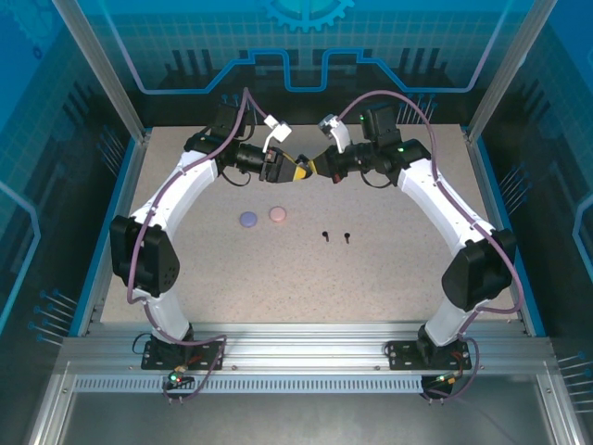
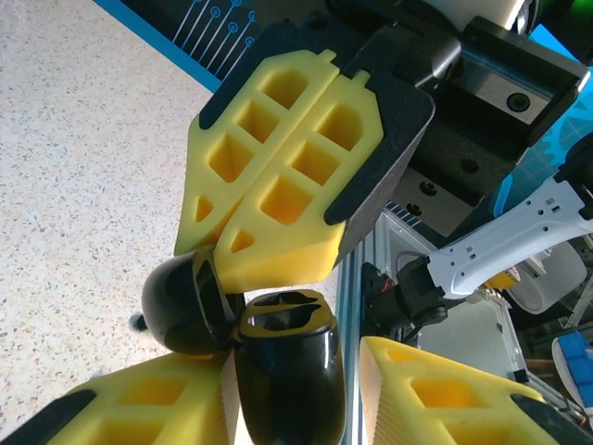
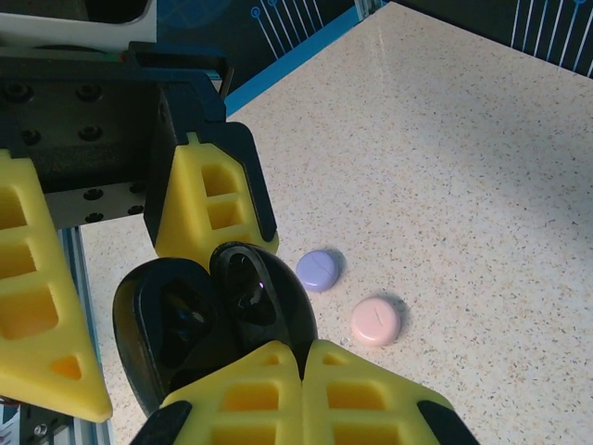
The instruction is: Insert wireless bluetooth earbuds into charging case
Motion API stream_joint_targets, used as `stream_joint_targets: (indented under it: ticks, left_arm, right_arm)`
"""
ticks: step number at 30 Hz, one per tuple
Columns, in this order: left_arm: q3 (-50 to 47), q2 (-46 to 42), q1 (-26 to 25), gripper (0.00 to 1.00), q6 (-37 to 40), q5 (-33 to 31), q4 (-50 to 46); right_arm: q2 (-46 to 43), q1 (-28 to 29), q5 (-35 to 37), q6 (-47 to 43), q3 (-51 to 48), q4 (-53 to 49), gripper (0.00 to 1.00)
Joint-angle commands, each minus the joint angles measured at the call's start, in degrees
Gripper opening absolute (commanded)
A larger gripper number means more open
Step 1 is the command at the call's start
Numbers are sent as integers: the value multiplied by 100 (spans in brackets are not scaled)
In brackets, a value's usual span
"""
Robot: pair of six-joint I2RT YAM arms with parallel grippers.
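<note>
Nearest the arm bases, 2 earbuds lie on the table: one black earbud and a second black earbud, just beside each other and well apart from both grippers.

Beyond them lie 2 closed round cases, near each other: lilac case and pink case.

Farthest, 1 black case sits open between the grippers. The left gripper stands narrow around the case body; whether it clamps cannot be told. The right gripper has its fingers pressed flat together, tips against the lid. Yellow fingers crowd the case on all sides.
</note>
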Motion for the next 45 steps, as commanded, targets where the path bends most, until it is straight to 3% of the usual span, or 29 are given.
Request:
stream_joint_targets:
  ticks: [1,13,14,18,24,28,34,45]
  left_arm:
    - [154,39,45,37,136,233,-122]
    - [86,-29,45,2,150,383,-90]
    - [45,-66,45,0,129,380,-49]
    - [-334,-289,52,0,-97,294,407]
    - [-1213,-772,155,0,-766,80,1580]
    - [-2005,-1217,221,0,-1549,-277,2843]
    - [-3060,-1901,221,0,-2110,-799,4191]
    - [-4532,-3167,157,0,-2541,-2227,5821]
  right_arm:
    - [82,96,-53,-56,201,-101,0]
    - [79,208,-13,32,278,-115,0]
    - [78,208,-14,76,297,-110,4]
    - [-44,191,122,206,339,-121,28]
    - [-529,112,225,373,290,-263,47]
    - [-1052,-4,371,608,-58,-169,54]
    - [-1614,-47,709,1085,-1002,168,57]
    - [-1773,241,2588,2229,-2917,786,57]
